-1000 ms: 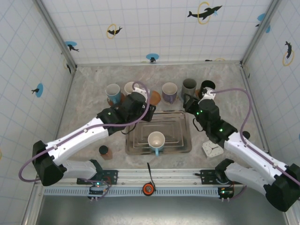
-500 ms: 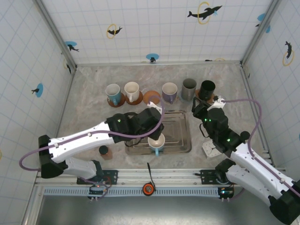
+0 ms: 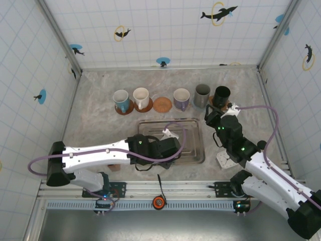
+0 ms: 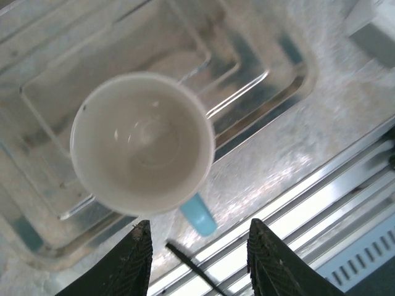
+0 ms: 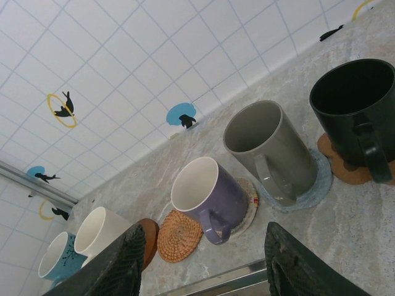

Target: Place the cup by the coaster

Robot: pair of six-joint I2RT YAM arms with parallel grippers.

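Left gripper [image 4: 199,223]: jaws part open, holding nothing. It hovers over the tray [image 4: 259,68], pointing down at a tilt, likely so that the fingers can drop onto the cup from above.

Cup [image 4: 142,142]: white with a blue handle, upright and empty, on the tray floor. It lies directly below the left gripper, just ahead of the fingertips, with the handle pointing into the gap between them. Neither finger touches it. Judged not yet picked.

Coaster [image 3: 162,104]: round, woven and bare. It lies beyond the left gripper, past the tray's far rim and well apart from the cup. It fills the one free slot in the back row, between the white mug [image 3: 141,96] and the purple mug [image 3: 181,98], and is probably where the cup is to go.

Right gripper [image 5: 205,226]: jaws apart and empty. It is held off the tray's right edge and faces the back row, which keeps it out of the left arm's way.

Grey mug [image 5: 270,150], black mug [image 5: 352,102]: ahead and to the right of the right gripper, each on its own coaster.
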